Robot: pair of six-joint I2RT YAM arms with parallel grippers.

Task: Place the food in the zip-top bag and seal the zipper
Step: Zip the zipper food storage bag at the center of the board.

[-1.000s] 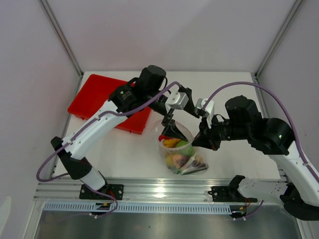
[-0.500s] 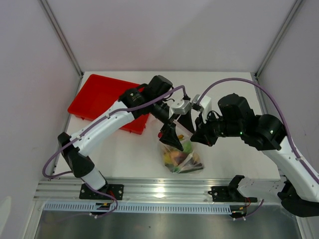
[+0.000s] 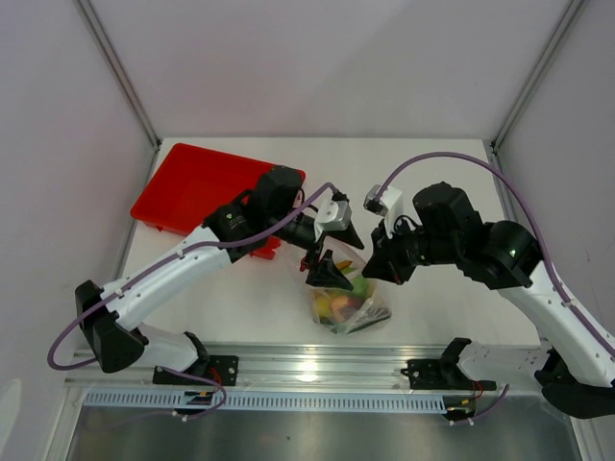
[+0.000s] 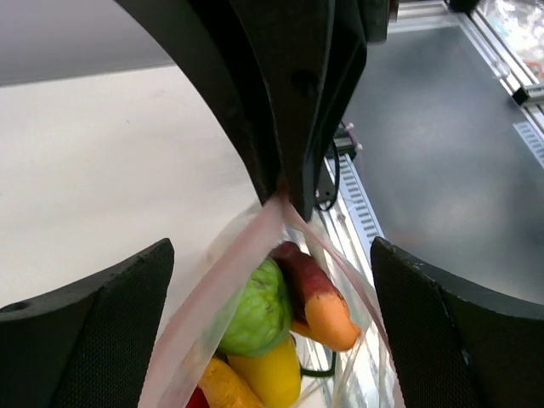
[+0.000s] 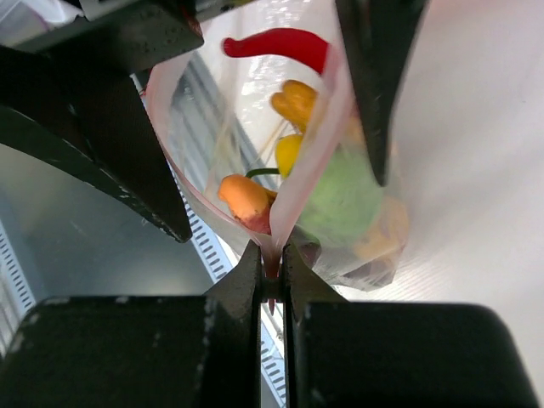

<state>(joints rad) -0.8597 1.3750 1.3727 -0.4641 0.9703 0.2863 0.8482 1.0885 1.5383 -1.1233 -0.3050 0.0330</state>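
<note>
**Item 1: zip-top bag** (image 3: 351,305). Clear crinkly plastic. It stands by the near edge of the bench (image 3: 452,182), about midway along that edge, between the two arms. Its mouth is held up and its lower end hangs low. Whether the bottom rests on the bench cannot be told.

**Item 2: zipper** (image 4: 223,276). Pale pink strip along the bag's mouth. Its two sides meet at one pinched corner and part from there, so the mouth gapes.

**Item 3: food** (image 5: 340,200). All visible pieces are inside the bag:
- green round piece (image 4: 255,310)
- orange piece (image 4: 327,319), touching the green one
- yellow piece (image 4: 263,374), below them
- red curved piece (image 5: 276,42), near the mouth

**Item 4: right hand** (image 5: 272,268). Pressed together, pinching the zipper at its corner and holding that end up.

**Item 5: left hand** (image 3: 337,254). Spread wide over the bag's mouth. Its fingers (image 4: 93,331) stand one on each side of the zipper, apart from it, and grip nothing.

**Item 6: red tray** (image 3: 197,182). Lies at the far left corner of the bench, apart from the bag. The left arm crosses over its near right corner.
</note>
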